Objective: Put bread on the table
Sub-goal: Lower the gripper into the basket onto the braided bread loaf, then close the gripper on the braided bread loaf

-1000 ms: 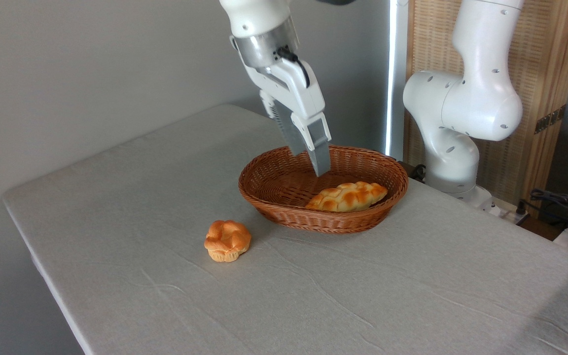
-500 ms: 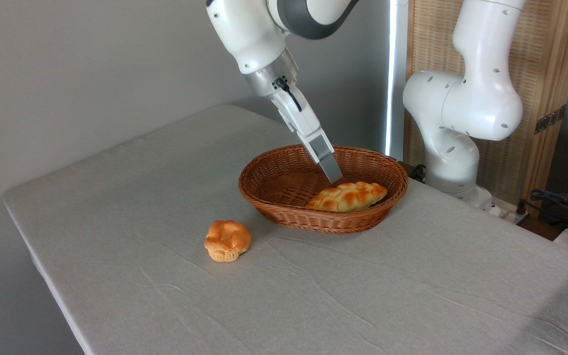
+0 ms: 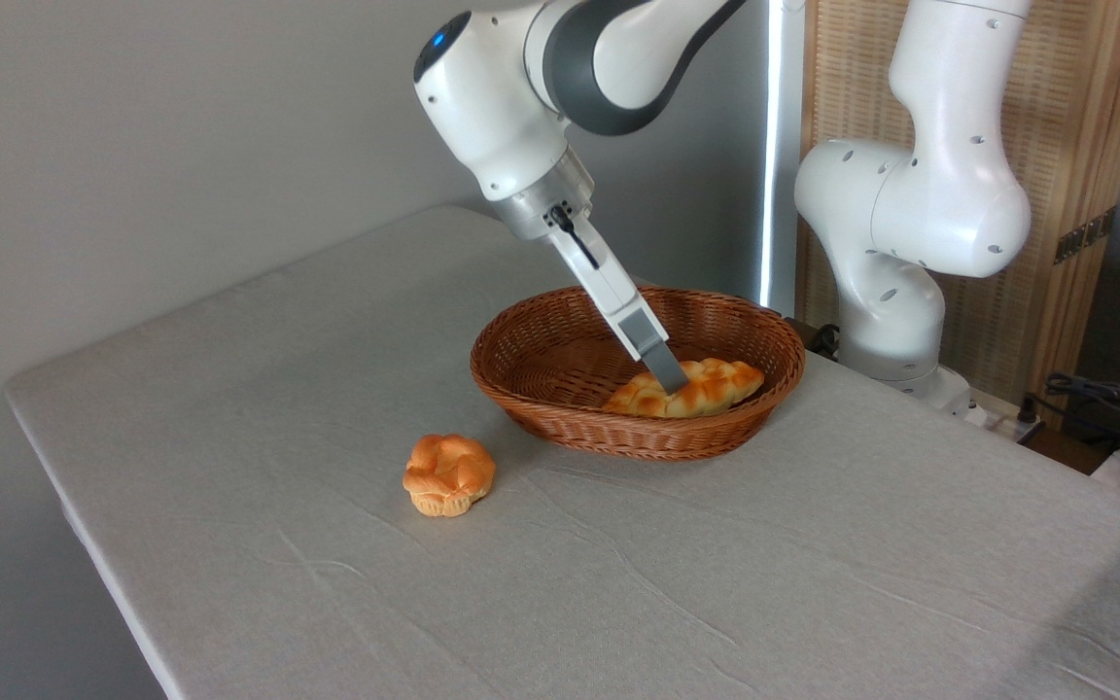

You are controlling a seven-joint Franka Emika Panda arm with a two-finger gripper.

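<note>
The bread (image 3: 706, 387), a golden braided loaf, lies in the right half of the brown wicker basket (image 3: 560, 413) on the grey-clothed table (image 3: 716, 583). My gripper (image 3: 674, 379) reaches down at a slant into the basket and I see it edge-on. Its near finger (image 3: 662, 362) overlaps the loaf's middle, and the far finger is hidden behind it. The loaf rests on the basket floor, not lifted.
A small round knotted bun (image 3: 448, 473) sits on the cloth left of and in front of the basket. The arm's white base (image 3: 895, 253) stands behind the table's far right edge, with a wooden screen behind it and cables at the right.
My gripper has turned from showing both fingers apart to an edge-on view. It has come down and to the right, from above the basket's middle onto the loaf. Loaf and bun have not moved.
</note>
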